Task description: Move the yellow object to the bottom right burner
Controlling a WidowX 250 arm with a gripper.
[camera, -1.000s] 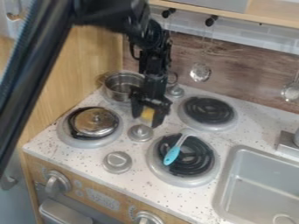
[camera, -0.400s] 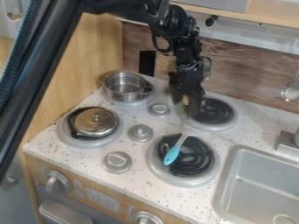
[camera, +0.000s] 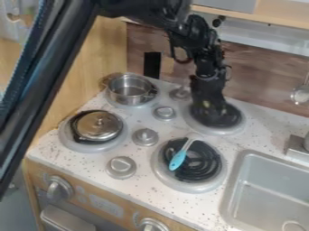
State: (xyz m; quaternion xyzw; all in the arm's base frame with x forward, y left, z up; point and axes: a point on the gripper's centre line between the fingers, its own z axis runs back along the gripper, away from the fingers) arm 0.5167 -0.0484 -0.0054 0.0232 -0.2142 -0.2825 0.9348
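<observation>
Nearby, turquoise utensil [camera: 178, 159] on bottom right burner [camera: 207, 166], lidded pan [camera: 99, 126]

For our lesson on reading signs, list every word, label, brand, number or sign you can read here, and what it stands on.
No text here is clear enough to quote.
Display patch on the oven front, between left knob and right knob: marks too blurred to read.
Beside the left knob: pale marks, too small to read.

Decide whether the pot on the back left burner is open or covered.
Open: the pot has no lid on it, and its inner wall shows below the rim.
</observation>
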